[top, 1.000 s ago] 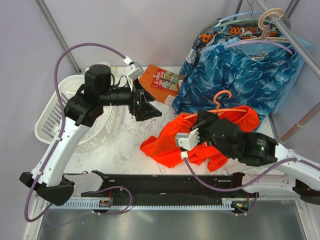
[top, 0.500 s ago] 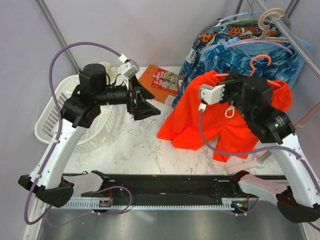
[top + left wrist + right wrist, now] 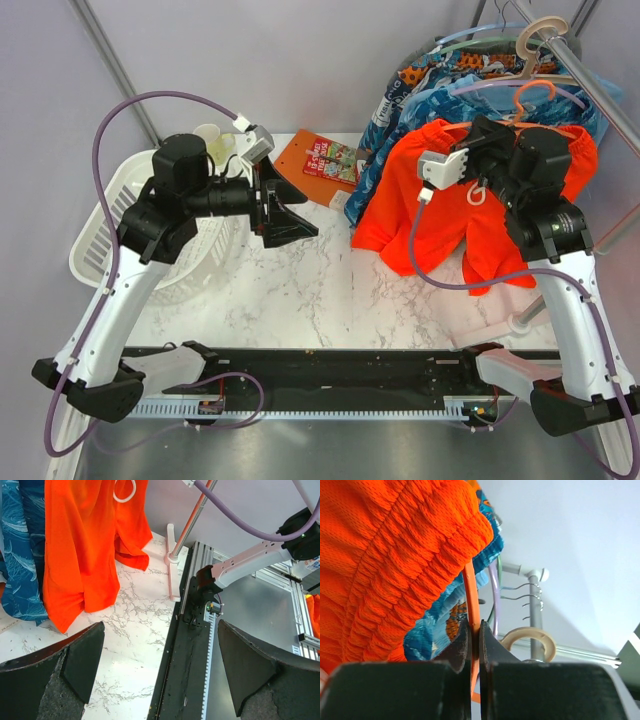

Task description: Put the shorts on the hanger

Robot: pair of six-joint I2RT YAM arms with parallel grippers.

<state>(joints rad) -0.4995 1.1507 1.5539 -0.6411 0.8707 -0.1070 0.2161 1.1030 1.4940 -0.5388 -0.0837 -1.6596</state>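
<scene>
Your right claw clamped the thin, stiff hanger | left claw stood wide, empty | shorts hung limp, light: hold by the waistband.

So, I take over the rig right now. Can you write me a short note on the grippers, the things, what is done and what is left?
The left gripper is open and empty, above the table.
The right gripper is shut on the arm of the hanger, raised near the rail.
The shorts hang by the waistband from the hanger, clear of the table, in front of the blue garments.
Done: the shorts appear to be on the hanger.
Left: probably hook the hanger on the rail, then release. Its hook does not look seated there yet.
</scene>
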